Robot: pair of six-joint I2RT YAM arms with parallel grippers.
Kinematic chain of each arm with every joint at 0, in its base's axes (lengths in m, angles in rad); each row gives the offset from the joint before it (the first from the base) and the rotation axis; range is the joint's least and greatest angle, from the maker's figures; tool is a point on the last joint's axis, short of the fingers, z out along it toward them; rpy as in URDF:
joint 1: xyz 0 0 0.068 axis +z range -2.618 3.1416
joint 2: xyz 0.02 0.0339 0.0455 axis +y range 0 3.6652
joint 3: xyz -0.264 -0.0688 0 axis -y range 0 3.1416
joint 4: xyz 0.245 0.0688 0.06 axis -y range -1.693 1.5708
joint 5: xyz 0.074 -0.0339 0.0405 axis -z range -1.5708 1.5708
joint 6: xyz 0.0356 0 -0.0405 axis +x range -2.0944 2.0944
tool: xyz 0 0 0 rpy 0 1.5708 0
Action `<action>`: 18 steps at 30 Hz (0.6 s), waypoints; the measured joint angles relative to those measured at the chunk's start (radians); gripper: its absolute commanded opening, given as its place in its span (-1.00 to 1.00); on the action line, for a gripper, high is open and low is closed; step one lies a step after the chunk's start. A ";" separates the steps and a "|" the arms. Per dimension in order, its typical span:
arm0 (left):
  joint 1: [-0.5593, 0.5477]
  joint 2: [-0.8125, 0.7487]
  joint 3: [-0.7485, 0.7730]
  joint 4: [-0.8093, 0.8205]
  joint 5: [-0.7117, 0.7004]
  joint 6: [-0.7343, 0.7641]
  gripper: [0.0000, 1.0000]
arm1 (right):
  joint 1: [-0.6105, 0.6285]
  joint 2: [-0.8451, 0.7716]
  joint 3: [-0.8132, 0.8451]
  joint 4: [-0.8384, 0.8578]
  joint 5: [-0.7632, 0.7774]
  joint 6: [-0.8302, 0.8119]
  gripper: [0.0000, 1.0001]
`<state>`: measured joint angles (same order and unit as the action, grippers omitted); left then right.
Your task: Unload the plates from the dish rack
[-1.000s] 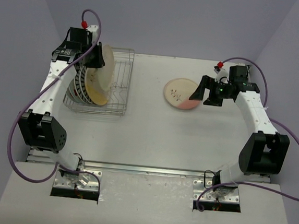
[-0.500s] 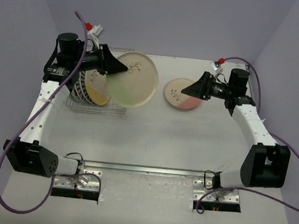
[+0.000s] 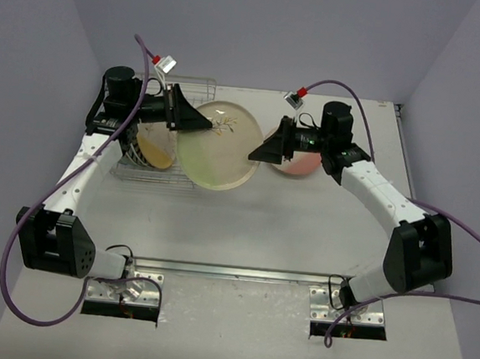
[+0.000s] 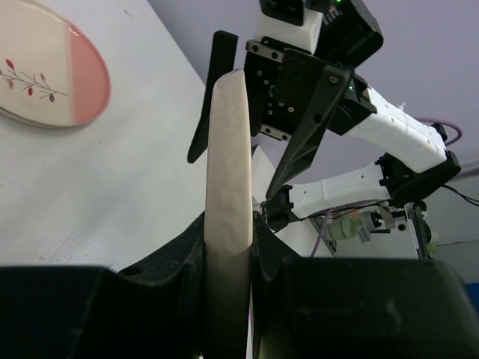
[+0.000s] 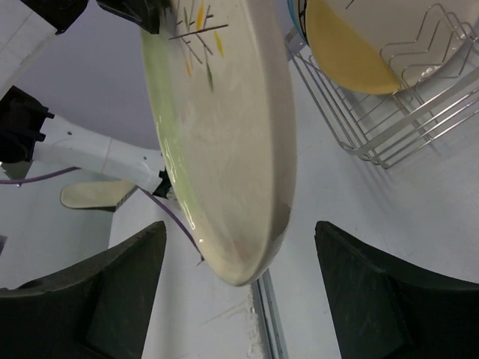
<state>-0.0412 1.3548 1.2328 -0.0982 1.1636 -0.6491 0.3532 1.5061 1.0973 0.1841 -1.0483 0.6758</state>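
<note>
My left gripper [image 3: 196, 122] is shut on the left rim of a cream-and-green plate with a sprig [image 3: 218, 146], holding it tilted in the air just right of the dish rack [image 3: 196, 88]. The left wrist view shows this plate [image 4: 228, 172] edge-on, pinched in the gripper [image 4: 228, 233]. My right gripper [image 3: 259, 152] is open, its fingers either side of the plate's right rim [image 5: 224, 127] with gaps on both sides. A yellow plate [image 3: 155, 147] and striped plates [image 3: 126, 140] stand in the rack. A pink-cream plate [image 3: 299, 163] lies flat on the table, partly behind my right arm.
The rack's wire wall [image 5: 397, 127] stands close behind the held plate, with the yellow plate [image 5: 348, 52] in it. The pink-cream plate [image 4: 45, 75] lies on the table beyond the held one. Purple walls close the table at the back and sides.
My left arm lifted the sprig plate out of the rack and swung it right. My right arm left the pink-cream plate and moved left to the held plate's rim, jaws narrowing.
</note>
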 measured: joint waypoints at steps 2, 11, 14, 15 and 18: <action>0.000 0.000 -0.011 0.021 0.013 -0.011 -1.00 | 0.009 0.024 0.000 0.010 -0.001 0.004 -0.31; 0.001 0.003 -0.031 0.049 0.032 -0.013 0.26 | 0.014 0.049 -0.011 0.067 -0.040 0.067 -1.00; 0.004 0.003 -0.014 -0.012 -0.001 0.022 0.89 | -0.009 0.049 -0.037 0.106 -0.053 0.118 -1.00; 0.006 0.004 -0.001 -0.041 -0.020 0.044 1.00 | -0.028 0.049 -0.055 0.122 -0.061 0.142 -1.00; 0.011 0.007 0.051 -0.141 -0.096 0.113 1.00 | -0.119 0.052 -0.110 0.157 -0.072 0.219 -1.00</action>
<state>-0.0302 1.3616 1.2839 -0.2395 1.0680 -0.5357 0.2338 1.5585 0.9874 0.3407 -1.1204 0.8947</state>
